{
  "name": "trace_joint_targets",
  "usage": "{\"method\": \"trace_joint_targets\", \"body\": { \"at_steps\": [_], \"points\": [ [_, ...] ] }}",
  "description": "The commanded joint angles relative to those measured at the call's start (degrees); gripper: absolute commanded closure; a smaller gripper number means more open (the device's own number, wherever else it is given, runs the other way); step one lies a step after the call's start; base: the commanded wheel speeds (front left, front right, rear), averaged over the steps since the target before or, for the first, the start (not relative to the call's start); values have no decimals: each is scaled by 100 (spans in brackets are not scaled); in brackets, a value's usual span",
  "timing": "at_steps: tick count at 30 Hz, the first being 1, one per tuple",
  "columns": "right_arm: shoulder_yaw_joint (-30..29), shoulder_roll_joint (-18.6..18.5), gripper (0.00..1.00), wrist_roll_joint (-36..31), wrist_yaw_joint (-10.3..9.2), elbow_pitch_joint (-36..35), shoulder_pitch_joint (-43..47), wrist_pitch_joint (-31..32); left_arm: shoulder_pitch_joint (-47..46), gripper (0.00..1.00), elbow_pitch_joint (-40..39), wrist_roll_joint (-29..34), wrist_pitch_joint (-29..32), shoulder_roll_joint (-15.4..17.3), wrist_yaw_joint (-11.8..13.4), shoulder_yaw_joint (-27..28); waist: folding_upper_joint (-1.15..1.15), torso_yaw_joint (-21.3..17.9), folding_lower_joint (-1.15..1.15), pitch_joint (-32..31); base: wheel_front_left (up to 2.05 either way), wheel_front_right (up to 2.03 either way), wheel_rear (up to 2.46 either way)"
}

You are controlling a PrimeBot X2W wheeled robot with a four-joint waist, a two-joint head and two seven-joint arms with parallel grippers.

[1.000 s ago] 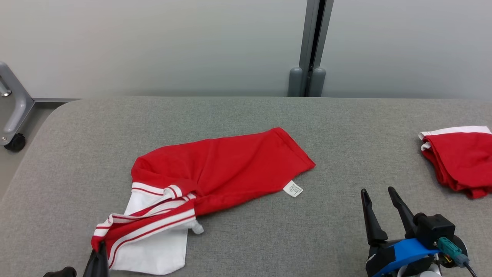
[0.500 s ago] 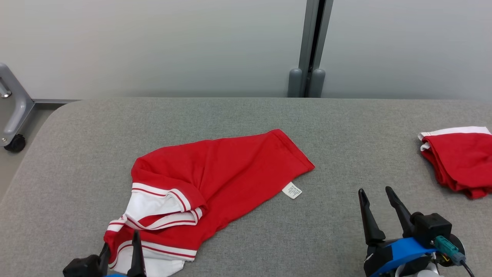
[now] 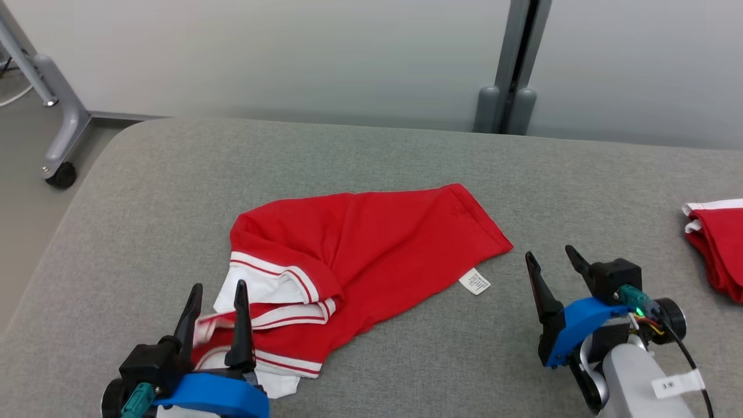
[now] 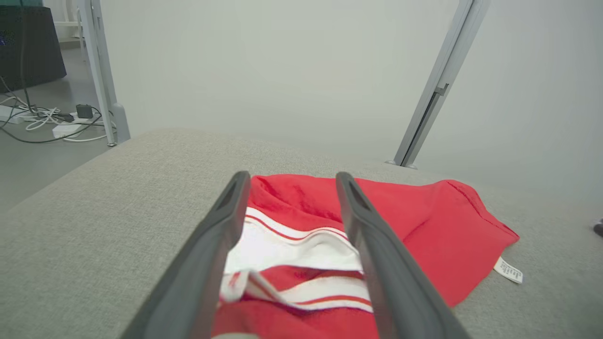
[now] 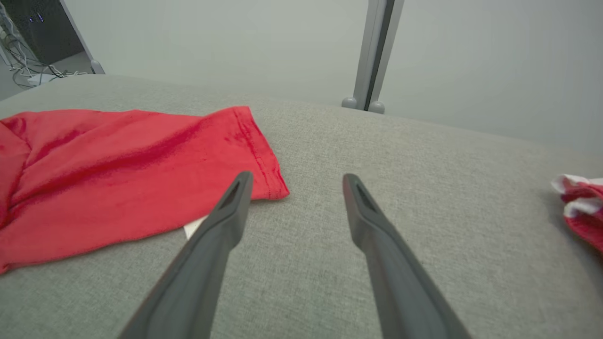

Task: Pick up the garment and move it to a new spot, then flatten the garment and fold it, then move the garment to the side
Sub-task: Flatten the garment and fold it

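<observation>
Garment (image 3: pixel 371 244) crumpled on table (image 3: pixel 406 151), left gripper (image 3: pixel 217 289) splayed empty at its striped end, right gripper (image 3: pixel 548 254) splayed, empty

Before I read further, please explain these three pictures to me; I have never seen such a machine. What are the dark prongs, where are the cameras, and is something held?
This is a robot with two arms, each ending in a gripper with two long dark fingers: your prongs. The wide picture is from a head camera looking down at a grey padded table. The left gripper is at the lower left, the right gripper at the lower right. The other two come from wrist cameras, each looking along its own arm's fingers. On the table lies a crumpled red garment with white striped trim and a small white label; a second red garment lies at the far right. Both grippers are open and hold nothing; the left one points at the striped end.
</observation>
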Motion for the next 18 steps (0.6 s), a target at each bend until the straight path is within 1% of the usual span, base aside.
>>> {"method": "trace_joint_targets", "body": {
  "at_steps": [1,6,11,14,18],
  "points": [
    [-60,-13,0,-92,0,142,-192,77,-107,0,-93,58,-21,-32,-17,9,0,151,0,128,0,0,0],
    [-407,-12,0,-414,0,798,-816,413,-167,0,-407,187,-46,-106,-58,0,0,439,0,300,0,0,0],
    [-746,-14,0,-748,0,1420,-1330,716,-187,0,-414,243,-51,-194,-146,-53,0,680,0,491,0,0,0],
    [-910,-15,0,-801,0,1753,-1604,849,-216,0,-364,267,-49,-278,-193,-82,0,779,0,614,0,0,0],
    [-1057,-14,0,-834,0,2162,-1887,989,-281,0,-300,315,-52,-363,-288,-5,0,818,0,754,0,0,0]
  ]
}}
